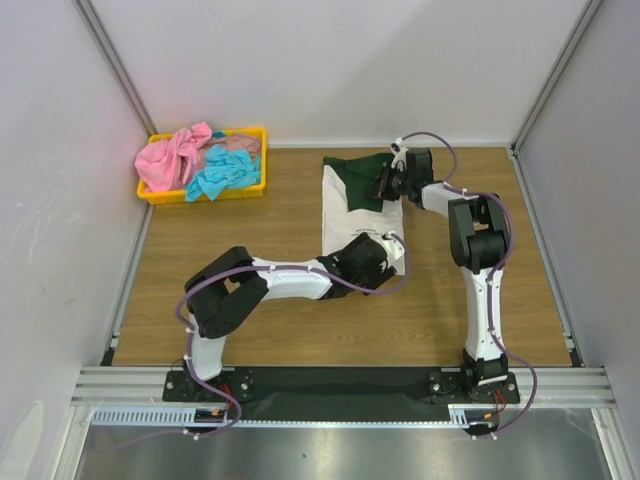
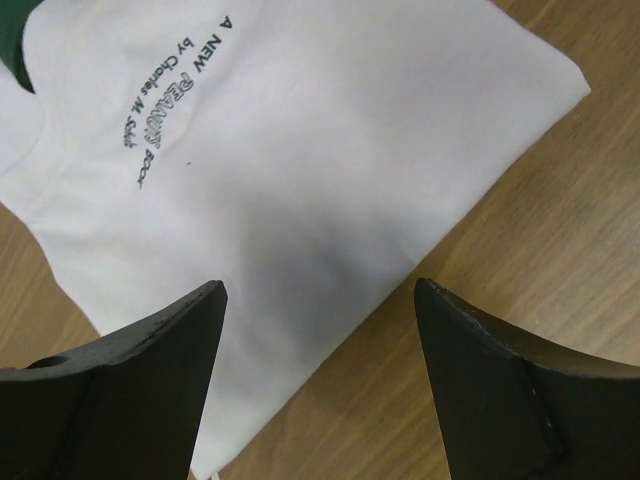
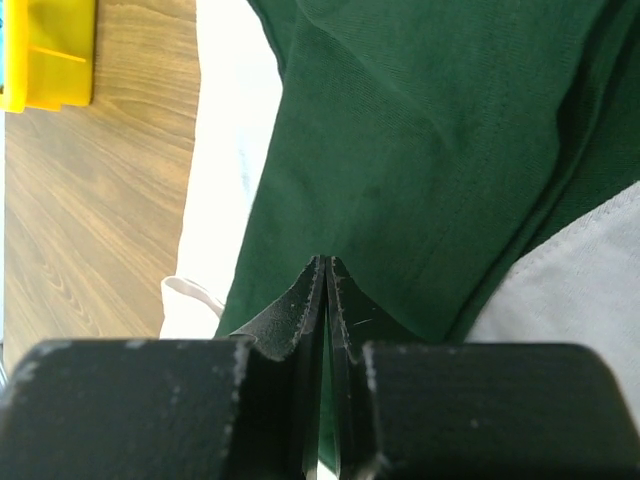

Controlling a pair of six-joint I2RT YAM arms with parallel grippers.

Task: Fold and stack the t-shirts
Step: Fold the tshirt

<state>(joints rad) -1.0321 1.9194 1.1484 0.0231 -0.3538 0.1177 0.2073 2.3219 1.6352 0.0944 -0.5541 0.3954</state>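
A white t-shirt with dark green sleeves lies partly folded in the middle of the table, its black print showing in the left wrist view. My left gripper hovers open over the shirt's near right edge, where white cloth meets bare wood, with nothing between its fingers. My right gripper is shut on a fold of the green sleeve at the shirt's far end. A pink t-shirt and a turquoise t-shirt lie crumpled in the tray.
The yellow plastic tray sits at the back left corner of the wooden table. White walls and metal rails close in the table on three sides. Both arms reach over the table's middle.
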